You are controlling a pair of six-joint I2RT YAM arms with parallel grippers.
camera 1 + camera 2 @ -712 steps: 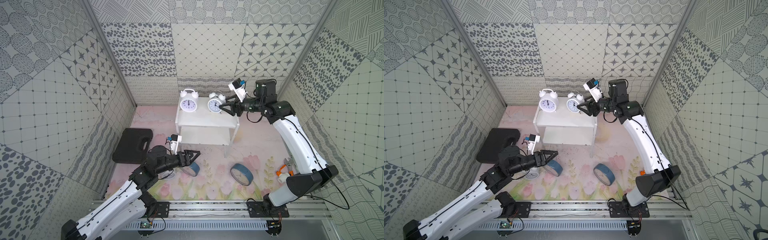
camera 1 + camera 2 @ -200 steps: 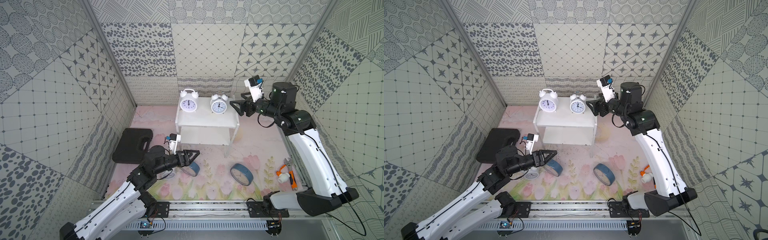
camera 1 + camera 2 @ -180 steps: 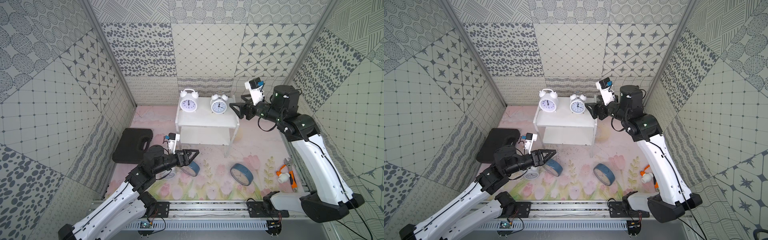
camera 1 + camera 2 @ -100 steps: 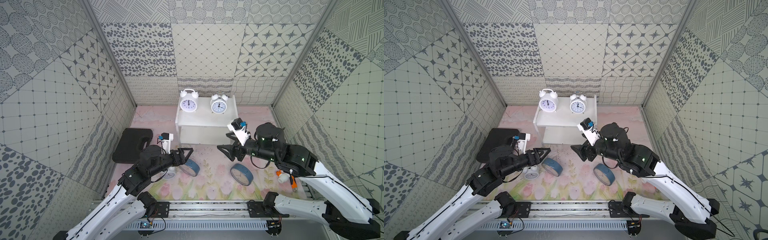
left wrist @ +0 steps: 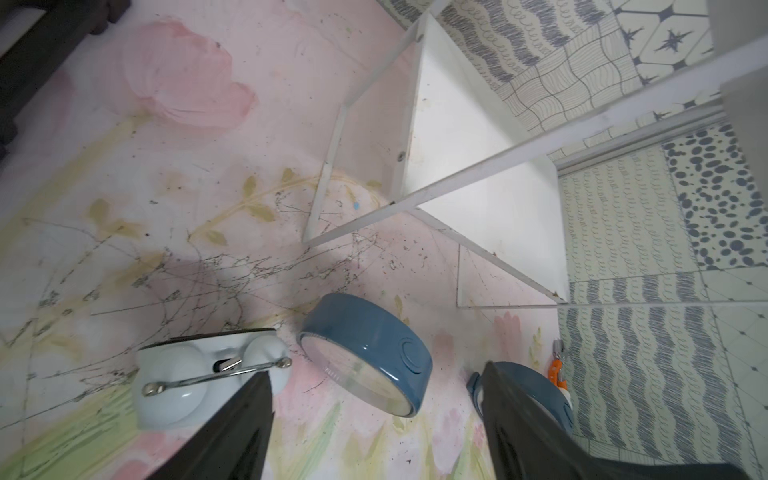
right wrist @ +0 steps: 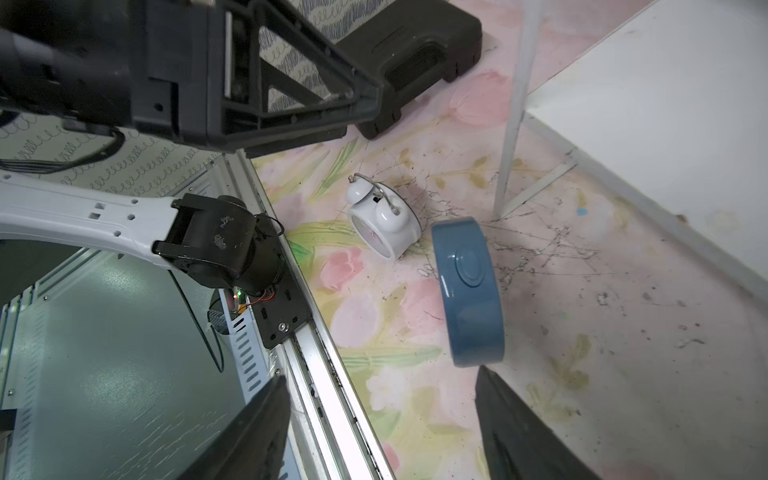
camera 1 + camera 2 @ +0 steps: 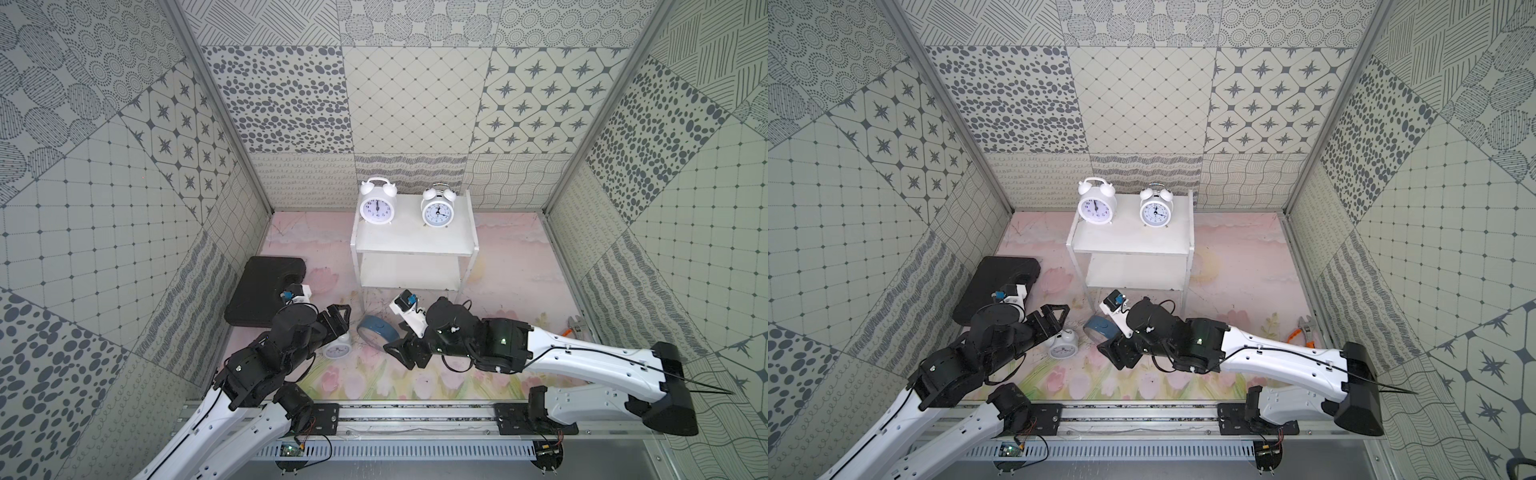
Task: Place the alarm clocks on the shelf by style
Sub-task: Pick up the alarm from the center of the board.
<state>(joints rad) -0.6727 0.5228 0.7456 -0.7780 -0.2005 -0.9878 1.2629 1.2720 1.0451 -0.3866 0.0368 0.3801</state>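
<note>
The right arm lies low, stretched from the frame's lower right toward centre. Its gripper [image 7: 400,353] points left with fingers spread and empty, just lower right of a blue clock [image 7: 376,330] on the floor. The left arm rises from the lower left, elbow bent. Its gripper [image 7: 340,318] is also spread and holds nothing, and sits just above a white clock [image 7: 336,348] on the floor, left of the blue one. Two white clocks [image 7: 377,206] [image 7: 437,210] stand on the shelf's [image 7: 415,241] top tier at upper centre. A second blue clock [image 5: 546,386] shows only in the left wrist view.

A second ago the right gripper was beside the shelf's top tier. It has since swung down toward the floor, and the arm now covers the second blue clock in both top views. The left gripper has drawn back leftward. The clocks have not moved.
</note>
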